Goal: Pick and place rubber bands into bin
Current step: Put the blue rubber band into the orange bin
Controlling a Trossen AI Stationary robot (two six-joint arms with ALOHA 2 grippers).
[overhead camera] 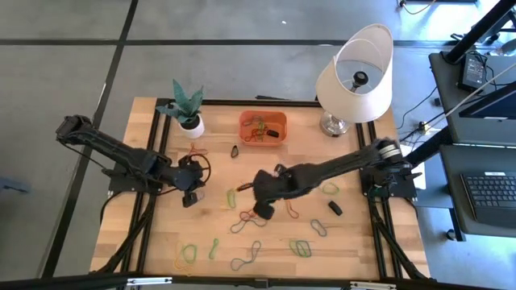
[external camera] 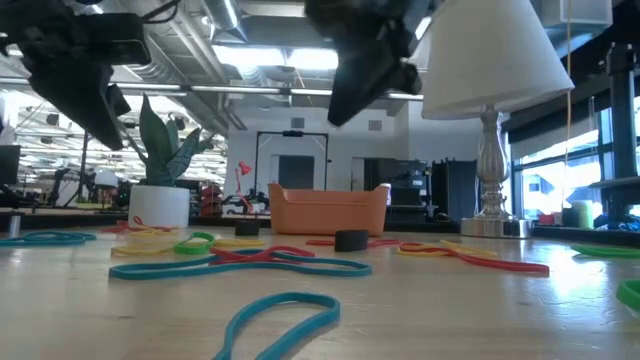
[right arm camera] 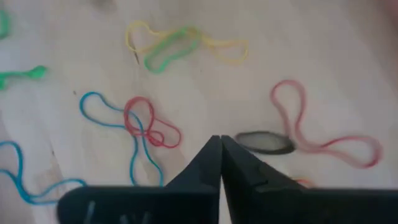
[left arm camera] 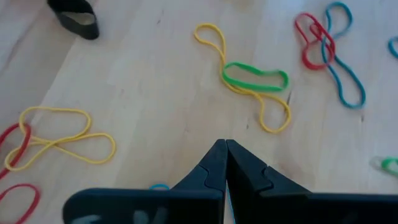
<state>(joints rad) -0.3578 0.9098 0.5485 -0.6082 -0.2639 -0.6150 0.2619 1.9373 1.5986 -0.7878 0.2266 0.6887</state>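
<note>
Many rubber bands lie loose on the wooden table, among them a blue and red pair (overhead camera: 244, 222), a green one (overhead camera: 301, 248) and a yellow one (overhead camera: 189, 254). The orange bin (overhead camera: 262, 129) (external camera: 328, 210) stands near the far edge with several bands inside. My left gripper (overhead camera: 189, 198) (left arm camera: 224, 144) is shut and empty above the table's left part, near a yellow-and-green tangle (left arm camera: 255, 79). My right gripper (overhead camera: 262, 211) (right arm camera: 219, 139) is shut and empty above the table's middle. A black band (right arm camera: 264, 142) and a red band (right arm camera: 323, 140) lie on the table just beyond its tip.
A white plant pot (overhead camera: 191, 125) stands left of the bin, and a lamp (overhead camera: 355, 76) stands at the far right corner. A small black piece (overhead camera: 334, 208) lies on the near side of my right arm. Bands also cover the near part of the table (external camera: 285, 312).
</note>
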